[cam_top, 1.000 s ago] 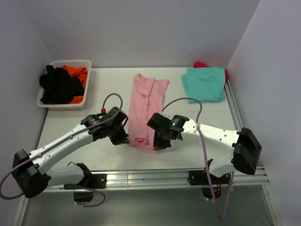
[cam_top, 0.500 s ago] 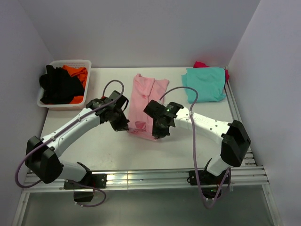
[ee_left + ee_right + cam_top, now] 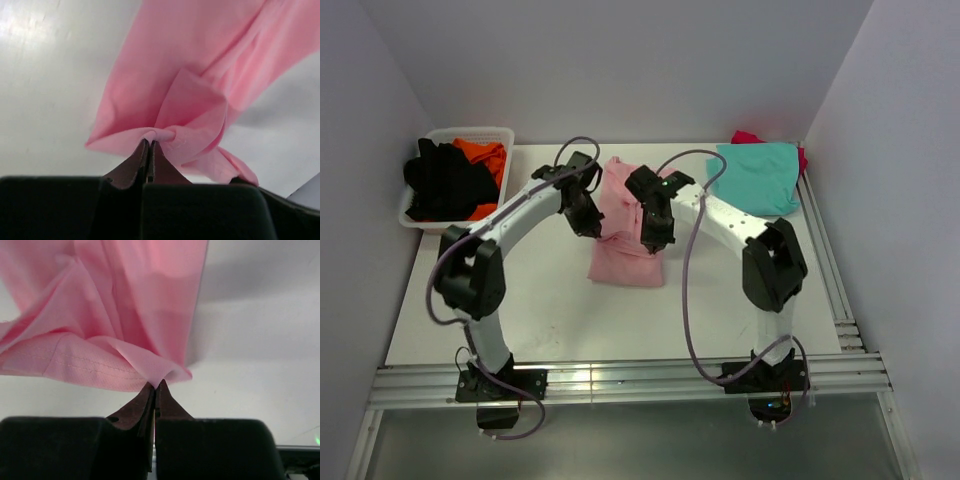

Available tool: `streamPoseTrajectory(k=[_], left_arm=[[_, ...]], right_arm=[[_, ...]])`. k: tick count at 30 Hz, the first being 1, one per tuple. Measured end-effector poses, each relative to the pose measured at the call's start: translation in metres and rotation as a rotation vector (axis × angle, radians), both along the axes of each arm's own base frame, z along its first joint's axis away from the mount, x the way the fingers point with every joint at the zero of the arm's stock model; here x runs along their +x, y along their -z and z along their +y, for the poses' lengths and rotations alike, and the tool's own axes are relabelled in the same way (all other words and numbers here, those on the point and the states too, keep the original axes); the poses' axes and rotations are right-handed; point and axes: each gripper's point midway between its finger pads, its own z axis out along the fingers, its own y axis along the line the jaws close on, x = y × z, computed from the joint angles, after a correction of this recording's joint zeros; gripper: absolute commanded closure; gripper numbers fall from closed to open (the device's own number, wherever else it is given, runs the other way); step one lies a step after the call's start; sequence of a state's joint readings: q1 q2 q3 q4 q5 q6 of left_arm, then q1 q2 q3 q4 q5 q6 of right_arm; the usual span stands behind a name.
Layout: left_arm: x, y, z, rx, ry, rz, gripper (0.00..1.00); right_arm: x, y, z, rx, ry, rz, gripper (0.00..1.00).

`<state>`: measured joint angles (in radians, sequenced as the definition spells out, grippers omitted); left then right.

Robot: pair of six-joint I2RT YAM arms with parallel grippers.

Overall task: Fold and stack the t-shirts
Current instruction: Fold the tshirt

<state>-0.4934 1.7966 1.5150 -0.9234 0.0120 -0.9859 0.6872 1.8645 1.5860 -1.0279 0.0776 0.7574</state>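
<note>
The light pink t-shirt (image 3: 626, 250) lies in the middle of the table, its near end doubled back over itself. My left gripper (image 3: 592, 226) is shut on its left corner, seen in the left wrist view (image 3: 149, 141). My right gripper (image 3: 654, 238) is shut on its right corner, seen in the right wrist view (image 3: 156, 385). Both hold the cloth (image 3: 195, 95) (image 3: 125, 315) lifted above the table. The folded teal t-shirt (image 3: 757, 176) lies at the back right on top of the magenta one (image 3: 748, 137). The black t-shirt (image 3: 445, 182) and the orange one (image 3: 483, 153) sit in the basket.
The white plastic basket (image 3: 453, 224) stands at the back left corner. Grey walls close in the left, back and right sides. A metal rail (image 3: 620, 378) runs along the near table edge. Cables loop above both arms.
Both grippers have carried the near end of the pink shirt toward the back, folding it over itself. The arms have stretched out farther from their bases.
</note>
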Motion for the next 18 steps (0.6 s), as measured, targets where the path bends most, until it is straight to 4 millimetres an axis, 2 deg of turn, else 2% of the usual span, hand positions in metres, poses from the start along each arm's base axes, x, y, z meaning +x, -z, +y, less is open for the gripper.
streamPoseTrajectory(k=[1,2,3,4,5,6,7,8,9,10,13,15,18], left_arm=[[0.011,0.007,-0.002,0.003,0.000,0.010,0.99],[0.022,0.013,-0.003,0.003,0.002,0.010,0.97],[0.036,0.023,-0.004,0.004,0.004,0.021,0.78],[0.048,0.034,-0.005,0.007,0.014,0.032,0.67],[0.062,0.044,-0.005,0.007,0.013,0.043,0.56],[0.074,0.053,-0.005,0.003,0.010,0.049,0.35],[0.086,0.064,-0.003,0.005,0.010,0.055,0.24],[0.098,0.075,0.001,0.006,-0.002,0.065,0.19],[0.106,0.081,0.005,0.004,-0.016,0.071,0.09],[0.112,0.086,0.011,0.003,-0.026,0.076,0.08],[0.124,0.073,0.026,-0.019,-0.067,0.062,0.08],[0.132,0.055,0.037,-0.034,-0.093,0.022,0.10],[0.132,0.021,0.053,-0.055,-0.122,-0.046,0.12]], right_arm=[[0.010,0.004,-0.001,-0.011,0.006,0.008,0.90],[0.020,0.007,-0.001,-0.020,0.016,0.013,0.46],[0.032,0.014,-0.002,-0.029,0.033,0.023,0.20],[0.044,0.019,-0.004,-0.044,0.045,0.033,0.00],[0.058,0.026,-0.006,-0.055,0.060,0.040,0.00],[0.067,0.032,-0.009,-0.063,0.074,0.048,0.00],[0.078,0.039,-0.014,-0.073,0.091,0.058,0.00],[0.086,0.044,-0.019,-0.083,0.109,0.069,0.00],[0.094,0.049,-0.025,-0.089,0.126,0.076,0.00],[0.099,0.051,-0.031,-0.096,0.139,0.080,0.00],[0.109,0.047,-0.052,-0.114,0.176,0.076,0.00],[0.108,0.038,-0.062,-0.118,0.186,0.057,0.00],[0.089,0.019,-0.071,-0.111,0.186,0.037,0.00]])
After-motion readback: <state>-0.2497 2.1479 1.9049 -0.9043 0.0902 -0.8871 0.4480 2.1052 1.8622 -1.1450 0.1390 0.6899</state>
